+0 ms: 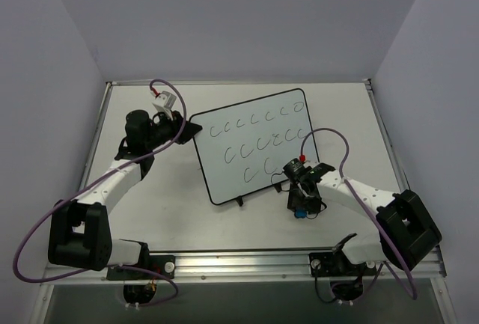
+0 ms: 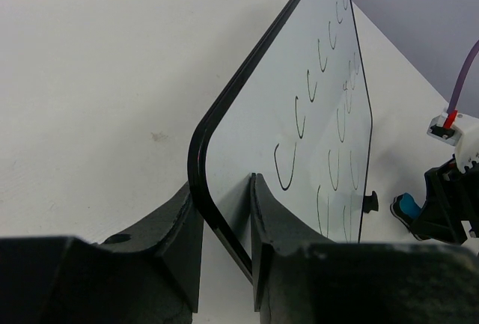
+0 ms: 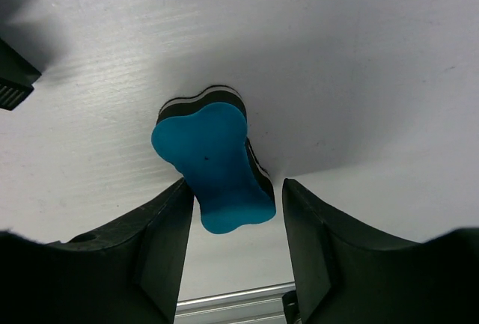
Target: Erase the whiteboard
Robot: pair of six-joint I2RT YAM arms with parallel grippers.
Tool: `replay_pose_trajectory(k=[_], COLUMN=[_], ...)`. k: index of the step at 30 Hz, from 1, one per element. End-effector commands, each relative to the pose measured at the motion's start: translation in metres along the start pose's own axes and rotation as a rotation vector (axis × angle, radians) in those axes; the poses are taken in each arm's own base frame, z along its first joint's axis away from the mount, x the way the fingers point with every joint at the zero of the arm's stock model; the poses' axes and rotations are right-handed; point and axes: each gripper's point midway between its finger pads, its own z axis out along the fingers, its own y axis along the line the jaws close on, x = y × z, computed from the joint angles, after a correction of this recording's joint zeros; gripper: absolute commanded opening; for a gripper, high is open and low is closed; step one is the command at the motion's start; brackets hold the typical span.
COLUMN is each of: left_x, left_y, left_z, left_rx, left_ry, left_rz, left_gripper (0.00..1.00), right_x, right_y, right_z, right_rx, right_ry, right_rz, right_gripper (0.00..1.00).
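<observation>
The whiteboard [image 1: 254,148] lies in the middle of the table with several black "c" marks in three rows. My left gripper [image 1: 179,126] is at its left corner. In the left wrist view the board's black-framed corner [image 2: 217,212] runs between the two fingers, and the gripper [image 2: 224,242] is shut on it. The blue bone-shaped eraser [image 3: 213,167] lies on the table just right of the board's near edge. My right gripper [image 3: 236,219] is open and straddles it, with the left finger against the eraser and a gap at the right finger. The eraser also shows in the top view [image 1: 299,212].
The table's metal front rail [image 3: 224,305] is just on the near side of my right gripper. The board's small black foot [image 2: 369,203] sticks out from its near edge. Purple cables [image 1: 329,141] loop over both arms. Grey walls close in the table on the left, right and back.
</observation>
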Motion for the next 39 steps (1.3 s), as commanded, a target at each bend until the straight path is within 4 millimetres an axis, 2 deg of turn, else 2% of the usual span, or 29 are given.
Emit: replay_pose_trajectory(k=[1,8,18,22,26,30,39], left_x=[0.001,0.001,0.003,0.002,0.004,0.004,0.004], left_y=[0.029,0.026,0.024,0.024,0.024,0.024,0.024], left_z=[-0.002,-0.001,0.000,0.000,0.000,0.000,-0.001], left_rx=[-0.126,-0.120,-0.115,-0.117,-0.114,-0.114,-0.116], left_ry=[0.003,0.006,0.015,0.014,0.017,0.018,0.022], left_rz=[0.217,0.224,0.231,0.235,0.233,0.232,0.236], left_gripper=[0.02,0.02,0.02,0.02,0.02,0.02,0.02], right_x=[-0.007,-0.012,-0.022,-0.027,-0.030,-0.033,-0.022], right_y=[-0.004,0.005,0.006,0.005,0.015,0.019,0.017], right_z=[-0.006,-0.009,-0.009,-0.010,-0.009,-0.009,-0.005], right_rx=[0.013,-0.029,-0.025,-0.010,-0.033,-0.024,-0.024], right_ry=[-0.038,-0.054,-0.092,-0.112,-0.106,-0.101,-0.076], right_rz=[0.027,0.016,0.038,0.052,0.026,-0.003,-0.002], right_gripper=[0.47,0.48,0.48,0.51,0.52,0.50,0.48])
